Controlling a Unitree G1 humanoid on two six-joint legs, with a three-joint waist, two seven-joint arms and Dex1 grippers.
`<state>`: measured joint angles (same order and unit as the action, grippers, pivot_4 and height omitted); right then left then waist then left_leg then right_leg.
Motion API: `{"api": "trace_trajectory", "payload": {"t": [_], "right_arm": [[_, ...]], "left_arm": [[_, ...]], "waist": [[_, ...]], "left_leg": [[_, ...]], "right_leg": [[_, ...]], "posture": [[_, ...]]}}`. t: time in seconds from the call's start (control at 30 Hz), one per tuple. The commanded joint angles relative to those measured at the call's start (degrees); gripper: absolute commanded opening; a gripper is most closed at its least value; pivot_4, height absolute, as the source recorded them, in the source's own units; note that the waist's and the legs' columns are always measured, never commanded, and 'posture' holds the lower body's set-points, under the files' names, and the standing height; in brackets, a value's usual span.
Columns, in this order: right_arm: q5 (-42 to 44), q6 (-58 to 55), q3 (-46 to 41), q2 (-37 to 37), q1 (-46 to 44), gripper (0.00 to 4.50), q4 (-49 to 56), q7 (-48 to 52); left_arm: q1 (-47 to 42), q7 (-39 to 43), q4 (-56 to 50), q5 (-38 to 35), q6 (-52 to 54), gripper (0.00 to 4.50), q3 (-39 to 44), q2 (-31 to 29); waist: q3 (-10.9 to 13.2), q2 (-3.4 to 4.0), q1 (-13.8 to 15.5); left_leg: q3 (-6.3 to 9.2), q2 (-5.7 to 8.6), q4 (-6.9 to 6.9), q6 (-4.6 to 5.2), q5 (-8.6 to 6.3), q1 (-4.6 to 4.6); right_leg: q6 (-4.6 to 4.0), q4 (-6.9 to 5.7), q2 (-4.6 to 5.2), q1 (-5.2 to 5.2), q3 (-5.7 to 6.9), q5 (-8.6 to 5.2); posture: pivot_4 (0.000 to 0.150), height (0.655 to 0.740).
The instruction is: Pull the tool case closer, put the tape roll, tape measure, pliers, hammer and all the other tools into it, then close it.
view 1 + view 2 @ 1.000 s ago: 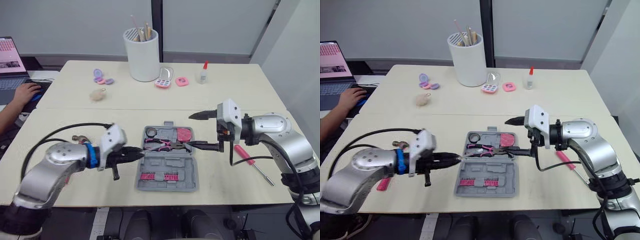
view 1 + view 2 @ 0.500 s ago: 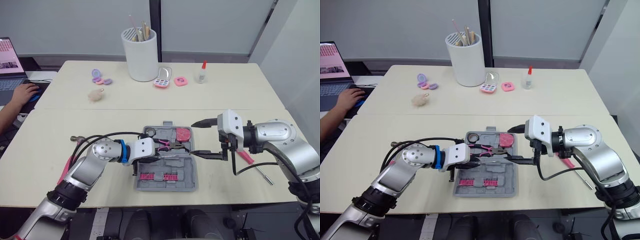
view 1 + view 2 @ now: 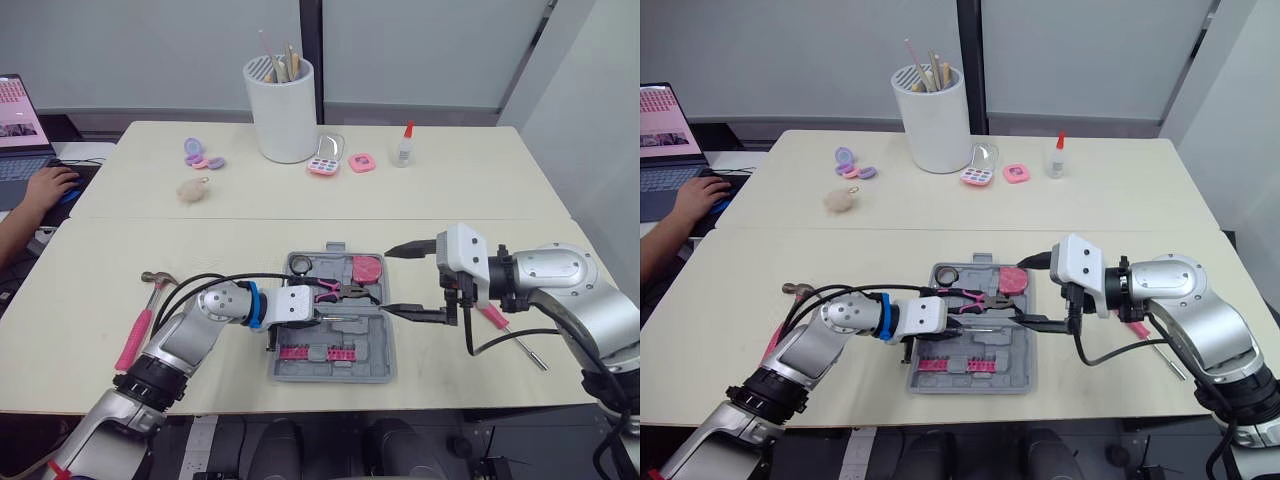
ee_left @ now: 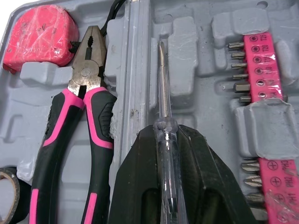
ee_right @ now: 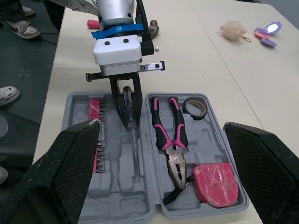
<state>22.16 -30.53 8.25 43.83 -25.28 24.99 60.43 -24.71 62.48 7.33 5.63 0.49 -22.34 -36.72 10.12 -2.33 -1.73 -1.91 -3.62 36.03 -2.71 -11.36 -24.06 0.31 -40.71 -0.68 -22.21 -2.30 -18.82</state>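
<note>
The grey tool case lies open at the table's front middle. Its far half holds the black tape roll, the pink-handled pliers and the pink tape measure; pink bit strips sit in the near half. My left gripper hovers over the case, shut on a clear-handled screwdriver whose shaft lies along a moulded slot. My right gripper stands open at the case's right edge. The pink-handled hammer lies on the table to the left. A pink screwdriver lies on the right, partly behind my right arm.
At the back stand a white holder with sticks, a glue bottle, pink compacts, purple items and a fluffy ball. A person's hand rests by a laptop at the far left.
My left gripper has moved right, from the case's left edge to over its inside, uncovering the hammer on the table. The right gripper has shifted slightly right and down, still open.
</note>
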Motion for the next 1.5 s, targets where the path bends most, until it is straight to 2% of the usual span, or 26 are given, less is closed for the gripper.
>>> {"api": "trace_trajectory", "payload": {"t": [0.03, 0.93, 1.0, 1.13, 1.47, 1.5], "right_arm": [[1.03, 0.12, -1.79, 0.52, -0.15, 4.50, 2.12, -0.41], [0.61, 0.55, -1.53, 0.67, -0.69, 4.50, 0.49, -0.06], [0.53, 0.62, -1.52, 0.66, -0.81, 4.50, 0.21, -0.01], [0.13, 0.94, -1.31, 0.69, -0.79, 4.50, -0.45, 0.11], [0.25, 0.94, -1.35, 0.21, -1.19, 4.50, -0.86, -0.06], [0.22, 1.01, -1.32, 0.18, -1.23, 4.50, -0.96, -0.04]], "left_arm": [[-1.26, -0.81, -0.01, 1.07, -1.80, 0.24, -0.23, 0.91], [-1.41, 1.02, 1.73, 2.65, -3.11, 0.24, -0.30, 2.24], [-1.34, 0.87, 1.49, 2.35, -3.08, 0.98, -0.08, 2.45], [-1.08, 0.23, 0.67, 1.92, -3.19, 2.12, 0.66, 2.95], [-0.10, 1.38, -3.90, -2.84, 0.09, 2.12, 4.05, 1.54], [-0.08, 1.55, -3.80, -3.10, 0.17, 1.94, 4.39, 1.17]], "waist": [[0.00, 0.00, 0.01], [0.00, 0.00, -0.02], [0.00, 0.00, -0.02], [0.00, 0.00, 0.05], [0.00, 0.00, -0.04], [0.00, 0.00, -0.05]], "left_leg": [[0.00, 0.00, 0.00, 0.00, 0.00, 0.00], [0.00, 0.02, 0.02, 0.00, 0.00, 0.01], [0.00, 0.02, 0.02, 0.00, 0.00, 0.01], [0.00, 0.01, 0.04, 0.00, 0.00, 0.01], [0.01, 0.00, 0.04, 0.00, 0.00, 0.02], [0.01, 0.00, 0.04, 0.00, 0.00, 0.03]], "right_leg": [[0.00, 0.00, 0.00, 0.00, 0.00, 0.00], [0.00, -0.03, -0.01, 0.01, 0.00, 0.00], [-0.01, -0.03, -0.01, 0.01, -0.01, 0.00], [-0.01, -0.05, -0.01, 0.02, 0.00, 0.00], [-0.01, -0.06, -0.03, 0.01, -0.01, 0.01], [-0.01, -0.06, -0.03, 0.01, 0.00, 0.01]], "posture": [[0.150, 0.7400], [0.150, 0.7400], [0.150, 0.7400], [0.150, 0.7400], [0.150, 0.7400], [0.150, 0.7400]]}}
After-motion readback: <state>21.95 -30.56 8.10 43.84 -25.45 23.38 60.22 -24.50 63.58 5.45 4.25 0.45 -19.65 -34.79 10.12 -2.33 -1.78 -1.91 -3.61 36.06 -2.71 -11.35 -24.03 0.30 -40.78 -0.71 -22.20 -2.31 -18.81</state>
